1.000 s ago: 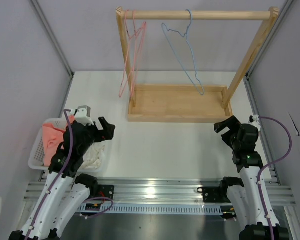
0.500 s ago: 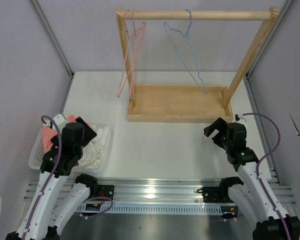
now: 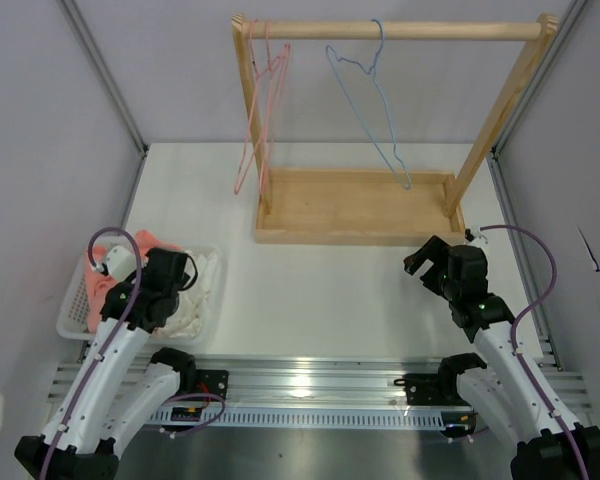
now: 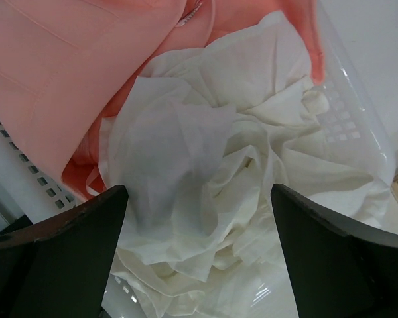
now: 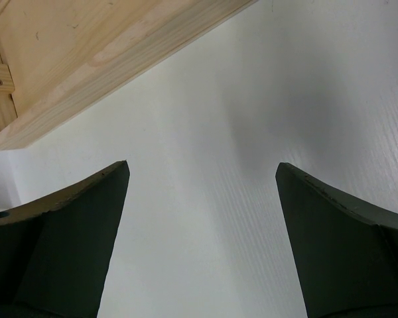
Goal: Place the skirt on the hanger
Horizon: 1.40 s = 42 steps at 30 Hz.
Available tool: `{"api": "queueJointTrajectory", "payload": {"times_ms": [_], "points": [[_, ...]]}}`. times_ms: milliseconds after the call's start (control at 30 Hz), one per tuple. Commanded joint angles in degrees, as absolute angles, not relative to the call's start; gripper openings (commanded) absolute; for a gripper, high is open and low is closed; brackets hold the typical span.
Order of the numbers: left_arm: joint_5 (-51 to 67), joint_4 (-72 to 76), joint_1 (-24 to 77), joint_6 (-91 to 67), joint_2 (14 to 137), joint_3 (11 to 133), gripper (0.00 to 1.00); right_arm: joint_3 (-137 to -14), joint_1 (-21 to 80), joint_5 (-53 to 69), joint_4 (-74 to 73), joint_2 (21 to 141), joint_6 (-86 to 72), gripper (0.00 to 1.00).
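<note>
both gaping, empty: right claw [image 5: 200, 167] over smooth table [image 5: 298, 73], left claw [image 4: 199, 192] over crinkled skirt [image 4: 245, 112]

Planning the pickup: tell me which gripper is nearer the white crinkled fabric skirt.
Left. The left gripper hangs just above the white crinkled fabric skirt in the white plastic basket, jaws open. The right gripper is across the table, beside the wooden rack's base, also open.

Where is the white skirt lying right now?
In the top view, the skirt lies crumpled in the white basket at the near left of the table, beside the salmon-pink cloth and directly beneath the open left gripper.
</note>
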State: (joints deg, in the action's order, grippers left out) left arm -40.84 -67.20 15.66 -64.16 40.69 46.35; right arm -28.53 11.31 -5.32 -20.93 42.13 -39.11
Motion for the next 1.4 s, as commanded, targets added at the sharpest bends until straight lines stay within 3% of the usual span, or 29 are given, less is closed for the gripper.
{"api": "queueJointTrajectory", "payload": {"times_ms": [0,100,167,200,267,300,333,533,767,1167,1367], "points": [[-43.94,-65.31,15.21,-68.90,41.57,44.22,0.92,-28.74,11.69,-6.77,-19.51,41.57,-40.16,0.99],[-43.68,-63.12,14.59,-68.82,43.24,42.63,0.82,-28.48,11.69,-6.50,-19.51,41.40,-40.43,0.99],[-42.81,-61.53,13.89,-67.16,43.68,41.84,0.63,-28.30,11.78,-6.42,-19.60,41.40,-40.60,0.99],[-42.28,-59.35,13.28,-65.15,43.68,41.75,0.44,-28.30,11.78,-6.42,-19.51,41.48,-40.61,0.99],[-41.49,-57.75,12.66,-63.47,43.77,41.75,0.25,-28.39,11.78,-6.50,-19.51,41.40,-40.52,0.99],[-41.22,-57.31,11.79,-62.06,43.77,42.18,0.05,-28.48,11.78,-6.50,-19.51,41.48,-40.60,0.99],[-41.13,-57.30,11.52,-61.35,43.77,43.41,0.00,-28.65,11.78,-6.42,-19.42,41.48,-40.61,0.99],[-39.64,-55.11,11.25,-46.34,41.93,55.53,0.00,-29.97,11.78,-6.06,-19.42,42.27,-39.99,0.99],[-28.05,-47.55,11.16,-29.81,38.85,69.33,0.00,-33.13,12.04,-6.07,-19.51,44.12,-39.20,0.99],[13.05,-32.62,12.48,-21.10,39.90,74.36,0.00,-41.21,13.89,-6.59,-21.45,44.91,-36.83,0.98],[26.25,-24.80,16.16,-21.53,40.60,73.12,0.00,-46.48,15.90,-6.68,-23.03,45.62,-36.56,0.98]]}}
